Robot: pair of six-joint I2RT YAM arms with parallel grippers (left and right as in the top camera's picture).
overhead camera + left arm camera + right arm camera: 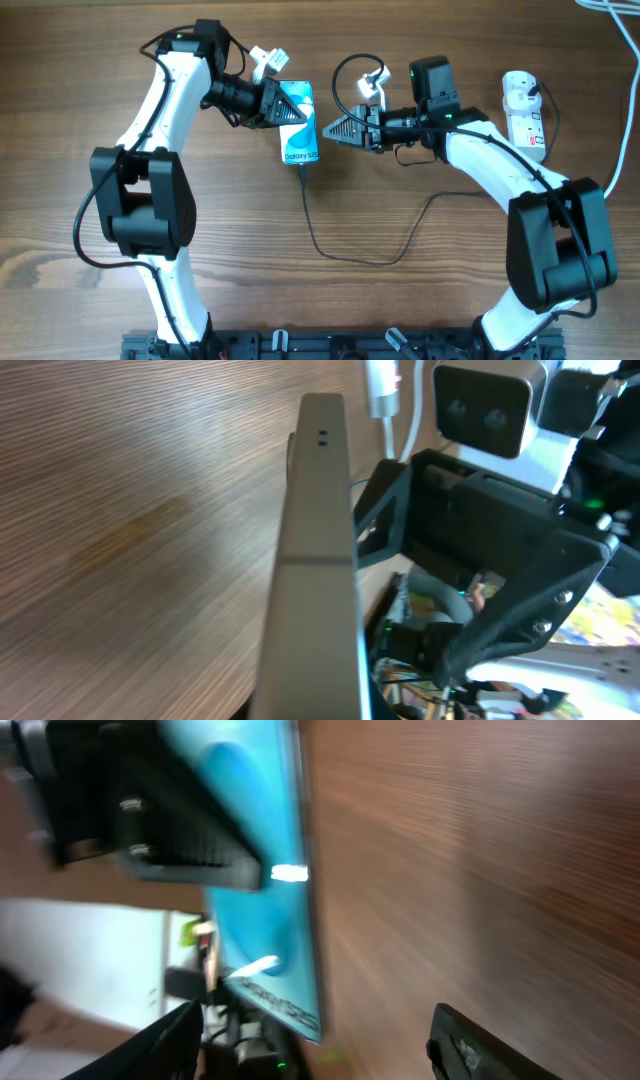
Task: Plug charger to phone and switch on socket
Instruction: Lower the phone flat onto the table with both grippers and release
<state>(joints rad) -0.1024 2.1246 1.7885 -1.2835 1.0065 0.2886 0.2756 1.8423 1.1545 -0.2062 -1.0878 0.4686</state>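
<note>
- overhead view: the phone is held up above the middle of the wooden table, long axis running away from the robot. The left gripper comes in from the left and is clamped on the phone's far half.
- the right gripper points at the phone's right edge from just beside it. Its jaws stand wide with nothing between them.
- the phone has a bright cyan screen with a pale oval graphic, "galaxy s25" text near its near end, and dark edges.
- the charger, a thin black cable, meets the phone's near short edge. From there it runs towards the robot, loops right and rises under the right arm. whether the connector is fully seated cannot be told.
- the socket, a white strip with red marks, lies at the far right, well apart from both grippers.
- left wrist view: only here the phone shows edge-on, a pale grey side with two small dots. The right arm's wrist camera is beyond it.
- right wrist view: only here a black left finger shows flat on the cyan screen. The right fingers sit wide apart at the lower corners.
</note>
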